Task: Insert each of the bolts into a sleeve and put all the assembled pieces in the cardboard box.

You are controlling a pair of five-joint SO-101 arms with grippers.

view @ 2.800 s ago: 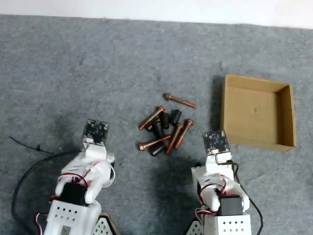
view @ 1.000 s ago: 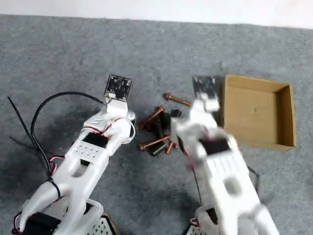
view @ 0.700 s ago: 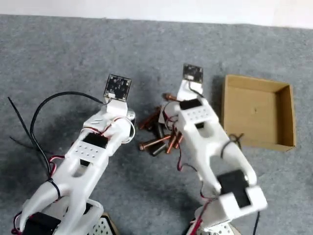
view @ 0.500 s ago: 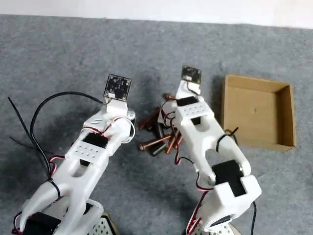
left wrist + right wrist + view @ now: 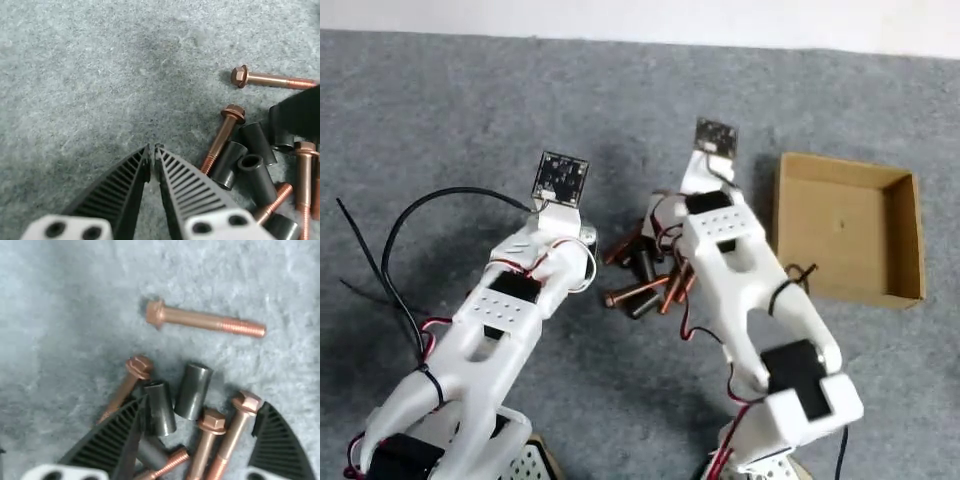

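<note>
A grey, carpet-like surface point(image 5: 440, 110) runs to a pale strip at the far edge. The bolts point(image 5: 638, 293) and dark sleeves point(image 5: 643, 265) lie in a loose heap near its middle. None are joined yet. One lone bolt point(image 5: 205, 320) lies apart on the far side of the heap. The cardboard box point(image 5: 845, 225) sits to the right of the heap and holds nothing.

The main risk is a muddled grasp. The right gripper point(image 5: 202, 410) stands wide open with its jaws either side of several pieces at once: a sleeve point(image 5: 194, 391), another sleeve beside it and two bolt heads. If it closes here it would likely pinch more than one piece, or nudge the round sleeves so they roll and scatter. The two arms also crowd the same small patch, so they could knock each other over the heap.

The right arm stretches forward over the heap, its wrist above the heap's far side. The left arm reaches out at a slant. The left gripper point(image 5: 152, 148) has its jaws pressed together and grips nothing. It hangs over bare surface just left of the heap.
</note>
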